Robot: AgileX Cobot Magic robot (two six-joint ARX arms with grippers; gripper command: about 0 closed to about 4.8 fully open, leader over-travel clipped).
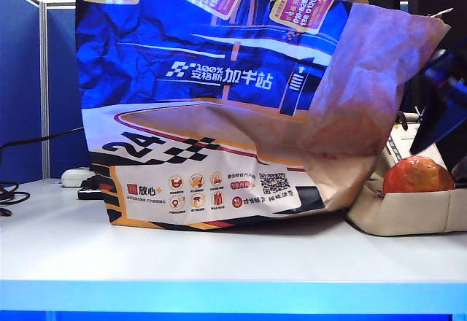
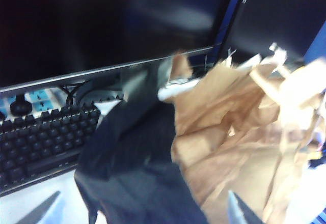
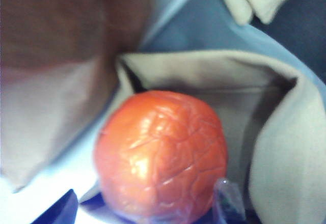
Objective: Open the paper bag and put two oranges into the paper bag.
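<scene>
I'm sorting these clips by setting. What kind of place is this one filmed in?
Most likely an office desk area. A black keyboard sits below a dark monitor behind the paper bag, and blue partition panels stand at the table's far side.

White tabletop (image 1: 219,263) with a pale blue front edge, brightly lit from above. Blue office partition panels (image 1: 22,80) with a grey upright post at far left. Black cables (image 1: 14,190) trailing over the left edge of the table, beside a small white device (image 1: 75,177). White ceiling tiles at upper left. On the table, a black keyboard (image 2: 46,137) lying below a dark monitor (image 2: 112,25) with a thin silver lower bezel.
</scene>
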